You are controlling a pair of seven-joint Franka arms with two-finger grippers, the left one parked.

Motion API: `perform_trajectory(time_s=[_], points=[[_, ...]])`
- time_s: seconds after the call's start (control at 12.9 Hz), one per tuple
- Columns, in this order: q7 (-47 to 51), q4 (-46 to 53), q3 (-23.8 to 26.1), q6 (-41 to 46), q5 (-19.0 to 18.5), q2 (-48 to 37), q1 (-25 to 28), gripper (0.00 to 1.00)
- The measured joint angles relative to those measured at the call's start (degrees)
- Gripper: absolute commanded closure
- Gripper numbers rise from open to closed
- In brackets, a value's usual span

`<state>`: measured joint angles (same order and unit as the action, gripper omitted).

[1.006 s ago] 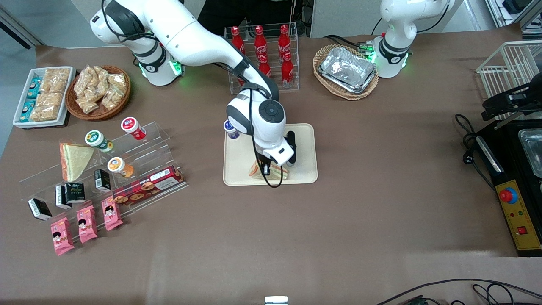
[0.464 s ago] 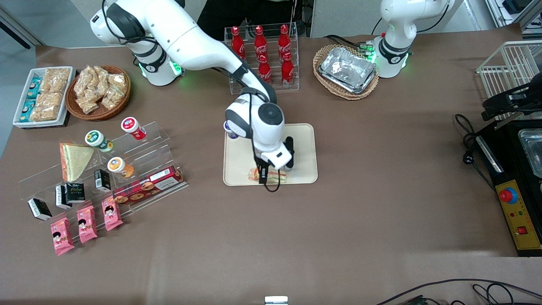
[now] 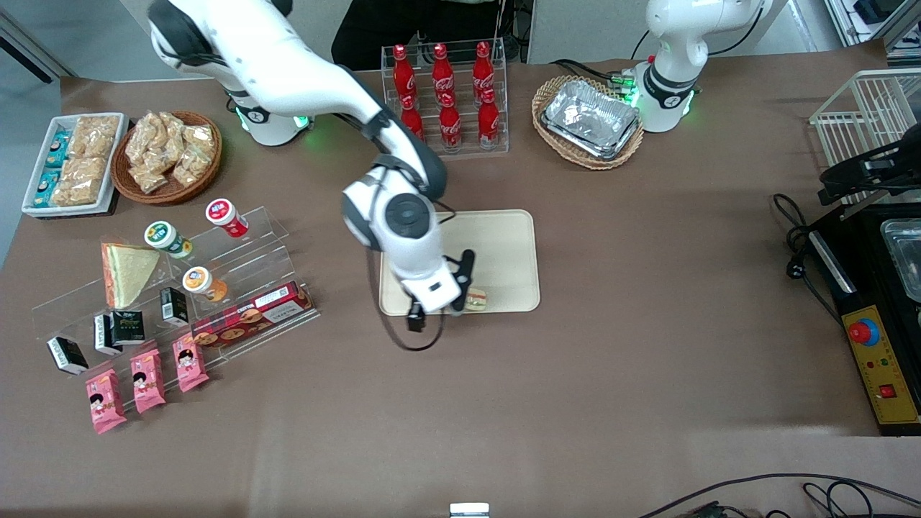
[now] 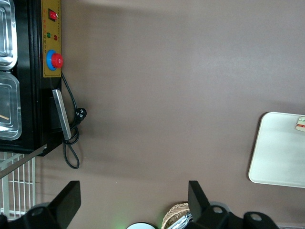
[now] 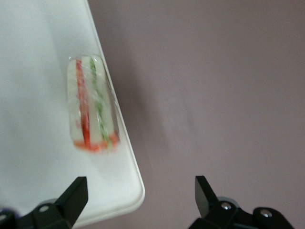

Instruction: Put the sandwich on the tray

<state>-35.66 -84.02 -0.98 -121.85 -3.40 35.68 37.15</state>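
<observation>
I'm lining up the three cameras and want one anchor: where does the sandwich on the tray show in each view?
Front view: sandwich lies on the tray at its edge nearest the camera, beside the open gripper.
Left wrist view: only a sliver of it shows, cut off by the frame.
Right wrist view: it lies along the rim.
Shared landmark: the sandwich.

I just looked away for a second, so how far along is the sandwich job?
Done: the sandwich lies on the tray, by the rim nearest the front camera. In hand: nothing; the gripper is open, empty, raised over that rim. Left: only pulling the arm clear.
</observation>
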Motion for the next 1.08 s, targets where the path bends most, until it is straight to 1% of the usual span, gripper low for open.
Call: perform_trajectory(time_s=[0.15,0.23,0.54,0.77,1.08], points=[[-0.4,0.2,-0.1,5.3,2.8,-4.2,-3.1,0.0],[-0.4,0.3,-0.2,8.0,3.5,-6.6,-4.7,0.0],[-0.4,0.3,-0.4,15.5,4.0,-14.6,-13.0,0.0],[-0.4,0.3,-0.5,19.2,4.1,-18.2,-19.9,0.0],[5.7,0.2,-0.5,23.4,4.3,-21.6,-25.6,0.0]])
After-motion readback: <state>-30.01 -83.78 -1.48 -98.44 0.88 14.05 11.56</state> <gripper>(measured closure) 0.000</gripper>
